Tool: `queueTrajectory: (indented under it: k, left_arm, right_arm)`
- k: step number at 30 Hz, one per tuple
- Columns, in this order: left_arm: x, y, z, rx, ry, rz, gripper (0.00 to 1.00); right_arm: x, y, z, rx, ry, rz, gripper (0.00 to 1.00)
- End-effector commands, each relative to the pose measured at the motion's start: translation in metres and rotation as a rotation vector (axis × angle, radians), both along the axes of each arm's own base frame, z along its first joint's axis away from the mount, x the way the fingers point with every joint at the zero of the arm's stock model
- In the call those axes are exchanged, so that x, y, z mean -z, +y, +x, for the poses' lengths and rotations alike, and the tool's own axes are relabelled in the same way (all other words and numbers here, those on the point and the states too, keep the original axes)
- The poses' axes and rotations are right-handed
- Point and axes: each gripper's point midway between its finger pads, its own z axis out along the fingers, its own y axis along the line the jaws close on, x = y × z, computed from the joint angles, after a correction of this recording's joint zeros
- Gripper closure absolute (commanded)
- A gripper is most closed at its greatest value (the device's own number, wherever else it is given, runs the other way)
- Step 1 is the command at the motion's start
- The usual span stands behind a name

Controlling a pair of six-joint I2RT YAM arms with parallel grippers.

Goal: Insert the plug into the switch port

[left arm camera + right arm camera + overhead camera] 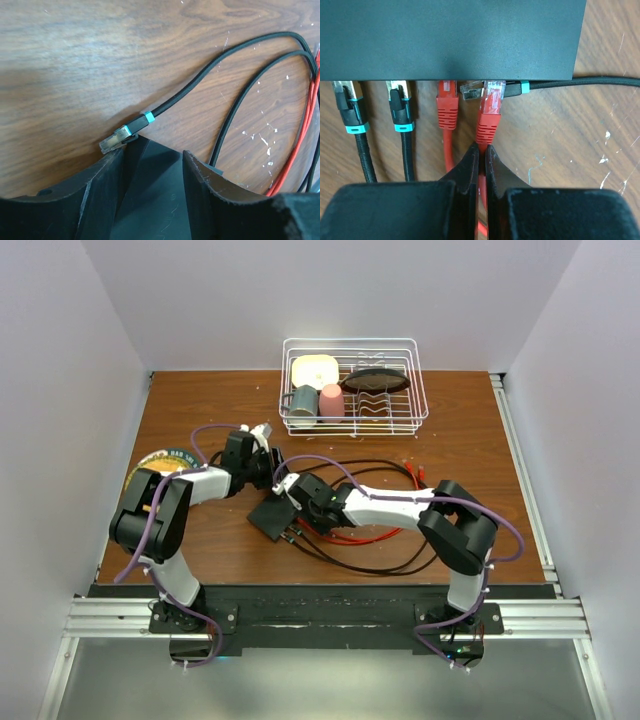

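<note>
Plug (490,111), red, clear-tipped, at matte-black switch (450,40) edge; right hand (481,148) clenched on its cable (480,229), left hand (152,155) released.

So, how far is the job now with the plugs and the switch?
Done: two black plugs and one red plug sit in the switch. In hand: the right gripper is shut on the second red plug just behind its boot; its tip is at a port mouth, not clearly seated. Left: push it home. A loose black plug lies by the open left gripper.
</note>
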Motion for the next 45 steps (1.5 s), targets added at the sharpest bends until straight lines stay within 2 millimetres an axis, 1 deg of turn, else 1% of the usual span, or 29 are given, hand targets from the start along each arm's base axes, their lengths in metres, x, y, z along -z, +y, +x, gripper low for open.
queueTrajectory:
  k: [1, 2, 5, 8, 13, 17, 18, 22, 23, 25, 26, 29, 36, 41, 45]
  left_arm:
    - [-0.012, -0.014, 0.002, 0.055, -0.01, -0.052, 0.45]
    - [-0.012, -0.014, 0.002, 0.055, -0.01, -0.052, 0.44]
    - [-0.014, -0.014, 0.003, 0.054, -0.013, -0.052, 0.44]
    - [-0.013, -0.014, 0.004, 0.052, -0.012, -0.049, 0.43]
    - [-0.016, -0.017, 0.007, 0.058, -0.015, -0.062, 0.39]
    - [-0.02, -0.018, 0.008, 0.062, -0.025, -0.066, 0.33]
    - [-0.022, -0.018, 0.008, 0.062, -0.032, -0.066, 0.32]
    - [-0.024, -0.016, 0.005, 0.069, -0.048, -0.062, 0.25]
    - [-0.024, -0.016, 0.005, 0.068, -0.05, -0.062, 0.22]
    - [-0.025, -0.015, 0.004, 0.066, -0.06, -0.062, 0.2]
    - [-0.025, -0.015, 0.004, 0.066, -0.06, -0.062, 0.17]
    - [-0.022, -0.014, 0.002, 0.065, -0.052, -0.057, 0.17]
    - [-0.014, -0.014, 0.0, 0.059, -0.025, -0.055, 0.17]
    - [-0.011, -0.014, 0.0, 0.059, -0.015, -0.057, 0.17]
    - [-0.008, -0.014, -0.002, 0.059, -0.007, -0.053, 0.17]
  right_arm:
    - [0.0, 0.017, 0.02, 0.008, -0.064, -0.002, 1.0]
    - [0.004, 0.015, 0.021, 0.012, -0.064, -0.022, 1.0]
    - [0.005, 0.01, 0.02, 0.013, -0.066, -0.043, 1.0]
    - [0.001, 0.003, 0.018, 0.011, -0.075, -0.058, 1.0]
    - [0.005, -0.007, 0.017, 0.022, -0.07, -0.1, 1.0]
    - [0.014, -0.015, 0.016, 0.029, -0.065, -0.145, 1.0]
    - [0.017, -0.018, 0.016, 0.005, -0.067, -0.17, 1.0]
    - [0.029, -0.031, 0.015, 0.025, -0.06, -0.24, 1.0]
    - [0.029, -0.032, 0.016, 0.031, -0.063, -0.25, 1.0]
    - [0.03, -0.036, 0.016, 0.035, -0.062, -0.271, 1.0]
    - [0.029, -0.036, 0.017, 0.037, -0.065, -0.273, 1.0]
    - [0.028, -0.036, 0.014, 0.031, -0.05, -0.28, 1.0]
    - [0.03, -0.04, 0.001, -0.004, 0.032, -0.312, 1.0]
    - [0.027, -0.035, -0.011, -0.079, 0.074, -0.282, 1.0]
    - [0.024, -0.031, -0.014, -0.105, 0.082, -0.275, 1.0]
